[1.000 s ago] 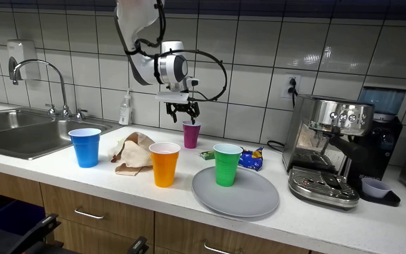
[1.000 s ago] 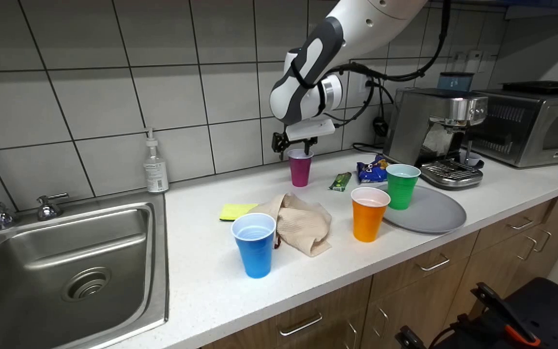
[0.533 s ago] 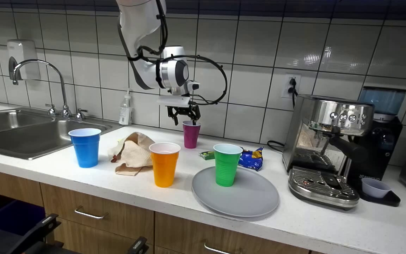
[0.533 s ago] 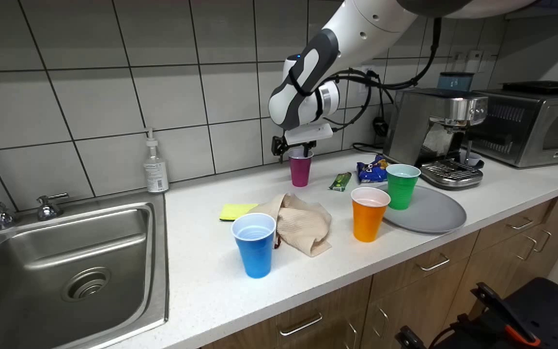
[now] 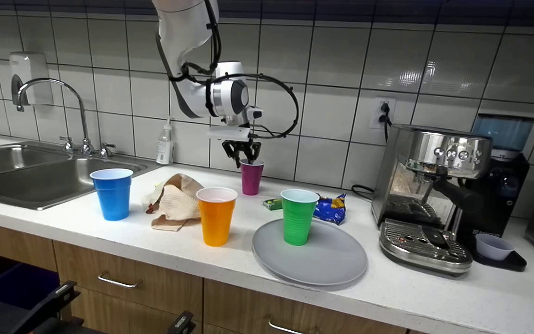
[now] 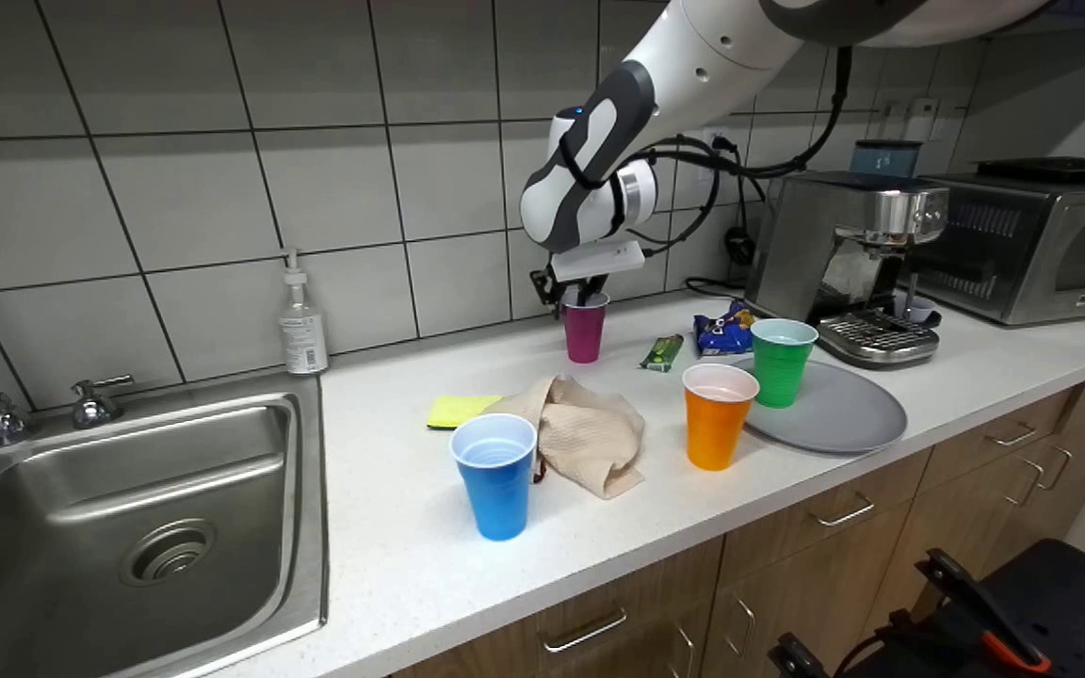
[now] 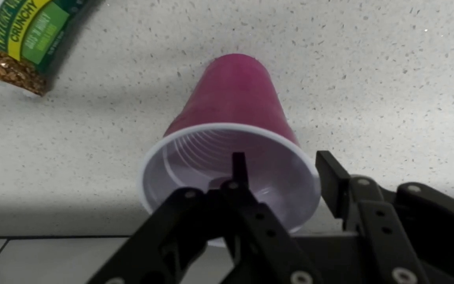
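Pincer (image 7: 281, 159) has narrowed, its fingers (image 7: 239, 169) still apart, astride the rim of the magenta cup (image 7: 231, 108) below: a grip seems unfinished.

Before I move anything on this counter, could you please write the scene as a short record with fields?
Jaws: partly open over the rim of the magenta cup, one finger inside, the other outside; contact cannot be told
Magenta cup: upright on the counter
Green bar: lying between magenta cup and blue bag
Green cup: upright on the grey plate
Orange cup: upright, beside the plate
Blue cup: upright, near the sink
Cloth: crumpled, between blue and orange cups
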Available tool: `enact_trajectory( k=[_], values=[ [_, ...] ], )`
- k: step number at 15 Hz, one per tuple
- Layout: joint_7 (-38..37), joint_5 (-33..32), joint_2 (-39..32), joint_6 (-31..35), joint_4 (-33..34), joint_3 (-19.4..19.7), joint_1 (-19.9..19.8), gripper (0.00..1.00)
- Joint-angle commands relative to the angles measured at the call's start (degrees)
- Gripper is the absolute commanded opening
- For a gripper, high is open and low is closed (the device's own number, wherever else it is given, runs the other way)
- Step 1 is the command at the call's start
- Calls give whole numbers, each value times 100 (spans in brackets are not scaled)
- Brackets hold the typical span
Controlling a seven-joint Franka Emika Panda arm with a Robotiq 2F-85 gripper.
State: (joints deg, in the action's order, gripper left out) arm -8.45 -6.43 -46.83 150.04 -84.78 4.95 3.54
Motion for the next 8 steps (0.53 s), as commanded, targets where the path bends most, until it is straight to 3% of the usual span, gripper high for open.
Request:
enact_trajectory(
  k=[1, 2, 4, 8],
  values=[
    [-74, 75, -66, -237, 222, 36, 40, 19],
    [-71, 69, -54, -231, 205, 38, 44, 9],
    [-48, 63, -17, -256, 158, 29, 45, 0],
    [-3, 64, 79, -297, 7, -7, 52, 1]
  ],
)
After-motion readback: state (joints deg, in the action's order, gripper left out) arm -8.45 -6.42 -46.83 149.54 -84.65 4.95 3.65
